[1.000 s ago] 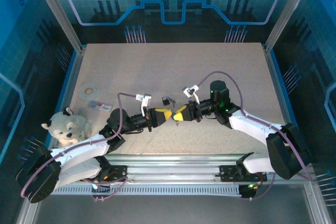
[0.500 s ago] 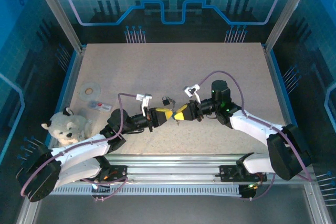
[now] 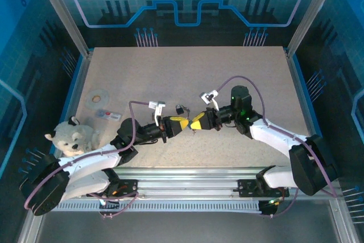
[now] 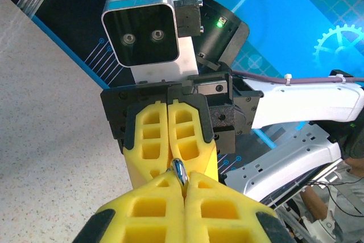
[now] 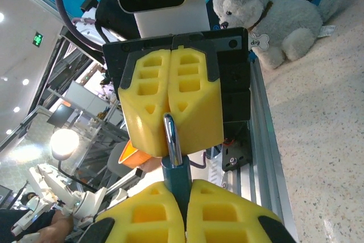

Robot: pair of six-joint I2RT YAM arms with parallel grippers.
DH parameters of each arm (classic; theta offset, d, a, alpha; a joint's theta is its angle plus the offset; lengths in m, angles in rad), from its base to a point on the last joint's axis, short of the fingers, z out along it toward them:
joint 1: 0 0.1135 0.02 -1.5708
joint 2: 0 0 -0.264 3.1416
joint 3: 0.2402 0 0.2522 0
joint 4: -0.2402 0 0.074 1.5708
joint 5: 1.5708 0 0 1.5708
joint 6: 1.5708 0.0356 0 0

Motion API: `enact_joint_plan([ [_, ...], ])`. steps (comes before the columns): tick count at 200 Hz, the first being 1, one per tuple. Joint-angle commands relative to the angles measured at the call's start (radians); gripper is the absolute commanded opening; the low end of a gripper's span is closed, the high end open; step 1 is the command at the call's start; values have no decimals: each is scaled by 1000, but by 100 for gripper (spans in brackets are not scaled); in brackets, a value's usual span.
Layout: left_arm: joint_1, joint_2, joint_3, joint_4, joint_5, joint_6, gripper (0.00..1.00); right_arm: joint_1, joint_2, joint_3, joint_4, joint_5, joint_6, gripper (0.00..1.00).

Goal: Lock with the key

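Now, above the table's (image 3: 170, 72) middle, your right gripper (image 3: 194, 123) clamps the teal padlock (image 5: 177, 183), likely bracing it; your closed left gripper (image 3: 183, 123) meets its silver shackle (image 5: 170, 135).

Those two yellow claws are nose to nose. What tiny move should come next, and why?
Probably a gentle push of the left gripper toward the right gripper. The right one is shut on a teal padlock whose metal loop meets the left's shut tips; if that is the shackle, pressing should seat it.
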Motion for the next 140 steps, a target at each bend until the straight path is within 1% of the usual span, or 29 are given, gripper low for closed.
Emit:
enact_joint_plan([
  [1, -128, 33, 14, -36, 318, 20, 0, -28, 16, 103, 115, 280, 45, 0],
  [49, -136, 55, 9, -21, 317, 22, 0, -40, 18, 126, 129, 286, 64, 0],
  [92, -152, 83, 15, -25, 331, 29, 0, -46, 16, 173, 81, 287, 51, 0],
  [107, -160, 96, 15, -13, 333, 25, 0, -46, 21, 183, 91, 285, 61, 0],
  [140, -161, 94, 22, -21, 326, 29, 0, -45, 26, 173, 102, 277, 70, 0],
])
